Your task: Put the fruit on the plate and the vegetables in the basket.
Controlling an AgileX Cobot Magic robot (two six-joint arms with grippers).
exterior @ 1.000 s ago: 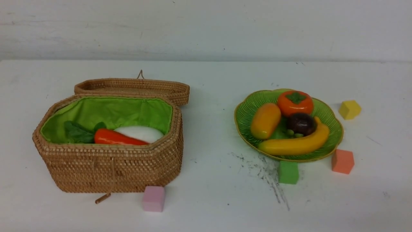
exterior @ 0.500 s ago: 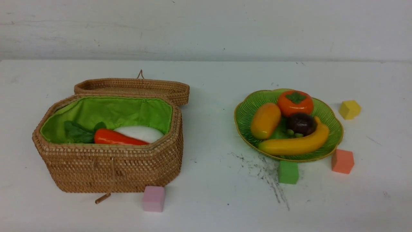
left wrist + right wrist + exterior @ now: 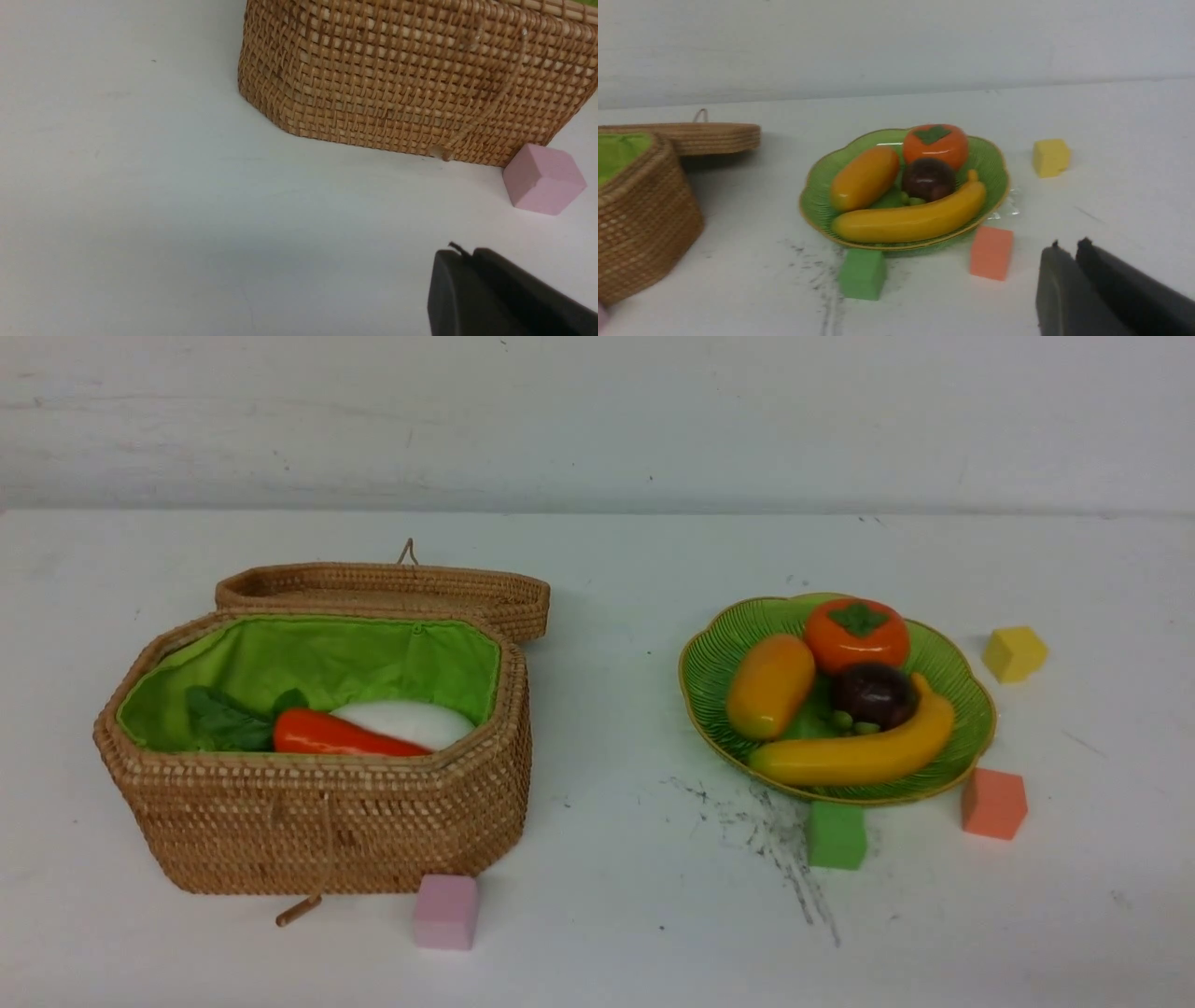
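Note:
The green plate point(image 3: 962, 709) holds the persimmon point(image 3: 856, 633), mango point(image 3: 771, 685), mangosteen point(image 3: 874, 694) and banana point(image 3: 854, 753). The open woven basket point(image 3: 327, 821) holds the white radish point(image 3: 406, 722) with green leaves and the red-orange pepper point(image 3: 341, 735); the eggplant is hidden. Neither gripper shows in the front view. My left gripper point(image 3: 462, 254) is shut and empty, low over the table in front of the basket point(image 3: 411, 84). My right gripper point(image 3: 1069, 245) is shut and empty, in front of the plate point(image 3: 994, 158) and to its right.
Foam cubes lie about: pink point(image 3: 446, 911) at the basket's front corner, green point(image 3: 836, 835) and orange point(image 3: 993, 804) in front of the plate, yellow point(image 3: 1014, 653) to its right. The basket lid point(image 3: 392, 593) lies open behind. Black scuff marks point(image 3: 775, 840) streak the table.

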